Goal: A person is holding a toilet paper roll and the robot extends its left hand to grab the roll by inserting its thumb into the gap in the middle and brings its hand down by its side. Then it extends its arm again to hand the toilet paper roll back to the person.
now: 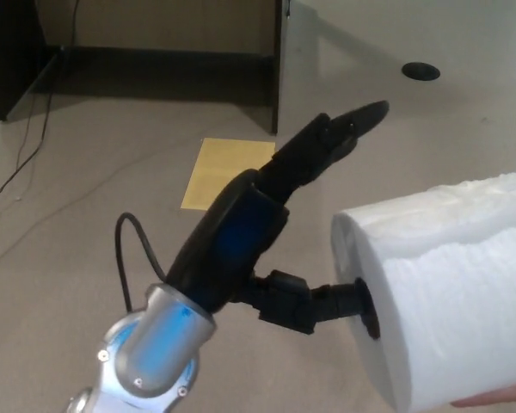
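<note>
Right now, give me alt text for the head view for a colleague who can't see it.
The robot's left hand reaches toward a toilet paper roll, its thumb tip at the roll's centre hole and its fingers spread above. A yellow sheet lies on the floor behind.
</note>
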{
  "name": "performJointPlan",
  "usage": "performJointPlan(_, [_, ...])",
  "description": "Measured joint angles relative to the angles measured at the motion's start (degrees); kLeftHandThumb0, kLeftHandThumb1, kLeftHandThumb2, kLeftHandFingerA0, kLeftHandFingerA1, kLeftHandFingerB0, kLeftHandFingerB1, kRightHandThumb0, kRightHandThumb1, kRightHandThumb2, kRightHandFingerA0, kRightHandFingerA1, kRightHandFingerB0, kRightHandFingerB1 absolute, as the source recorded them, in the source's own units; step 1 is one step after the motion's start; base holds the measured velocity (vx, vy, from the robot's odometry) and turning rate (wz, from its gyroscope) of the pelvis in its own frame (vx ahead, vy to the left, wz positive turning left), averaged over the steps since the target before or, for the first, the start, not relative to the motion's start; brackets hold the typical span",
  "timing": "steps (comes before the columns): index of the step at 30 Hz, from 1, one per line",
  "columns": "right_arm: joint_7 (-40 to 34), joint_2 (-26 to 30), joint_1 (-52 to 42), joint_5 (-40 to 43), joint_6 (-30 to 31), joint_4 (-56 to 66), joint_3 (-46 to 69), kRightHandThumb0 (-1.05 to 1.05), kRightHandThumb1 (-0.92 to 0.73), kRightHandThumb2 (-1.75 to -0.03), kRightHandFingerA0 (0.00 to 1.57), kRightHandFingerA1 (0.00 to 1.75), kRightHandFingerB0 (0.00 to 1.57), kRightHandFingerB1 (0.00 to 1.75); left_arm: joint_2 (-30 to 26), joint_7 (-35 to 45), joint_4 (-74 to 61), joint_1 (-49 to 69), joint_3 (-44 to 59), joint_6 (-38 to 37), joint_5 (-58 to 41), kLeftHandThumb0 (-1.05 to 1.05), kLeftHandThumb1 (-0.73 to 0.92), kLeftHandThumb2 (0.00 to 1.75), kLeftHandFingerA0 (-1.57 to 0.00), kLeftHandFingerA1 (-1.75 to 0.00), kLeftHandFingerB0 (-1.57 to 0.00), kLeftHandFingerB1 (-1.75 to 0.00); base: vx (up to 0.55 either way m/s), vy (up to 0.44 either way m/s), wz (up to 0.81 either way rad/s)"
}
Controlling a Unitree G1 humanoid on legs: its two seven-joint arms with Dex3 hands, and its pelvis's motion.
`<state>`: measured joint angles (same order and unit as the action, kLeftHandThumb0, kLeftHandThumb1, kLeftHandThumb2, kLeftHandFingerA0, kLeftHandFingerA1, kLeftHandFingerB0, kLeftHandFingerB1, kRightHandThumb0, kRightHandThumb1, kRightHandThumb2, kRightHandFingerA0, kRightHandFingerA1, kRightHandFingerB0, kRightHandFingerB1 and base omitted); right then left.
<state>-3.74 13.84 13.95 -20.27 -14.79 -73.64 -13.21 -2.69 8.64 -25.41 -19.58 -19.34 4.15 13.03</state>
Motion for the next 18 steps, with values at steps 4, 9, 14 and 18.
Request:
performJointPlan(4, [0.0,0.0,-0.4,0.0,0.0,0.0,0.1,-0.33,-0.66,-0.60,0.72,0.60,0.57,0.44,0.7,-0.1,-0.2,0.8,-0.4,0.0,0.4,-0.44,0.36,0.58,-0.19,-0.37,-0.11,-0.30,0.00,0.000,0.00])
performJointPlan(9, [0.4,-0.2,-0.3,0.4,-0.1,0.0,0.9,-0.34,-0.66,-0.60,0.72,0.59,0.55,0.44,1.0,-0.2,0.7,0.4,-0.8,0.1,1.6,-0.49,0.37,0.61,-0.21,-0.39,-0.11,-0.32,0.00,0.000,0.00])
performJointPlan(14, [0.4,-1.4,0.0,0.3,0.1,0.0,0.7,-0.31,-0.65,-0.59,0.73,0.63,0.55,0.43,2.9,-0.3,2.4,-1.6,-2.7,1.2,3.0,-0.44,0.36,0.59,-0.25,-0.39,-0.13,-0.31,0.00,0.000,0.00])
performJointPlan(18, [0.4,-1.5,0.2,0.2,0.3,0.0,0.5,-0.33,-0.66,-0.60,0.74,0.62,0.56,0.43,5.6,-1.3,5.4,-3.3,-4.2,1.7,4.2,-0.40,0.38,0.59,-0.34,-0.42,-0.17,-0.33,0.00,0.000,0.00])
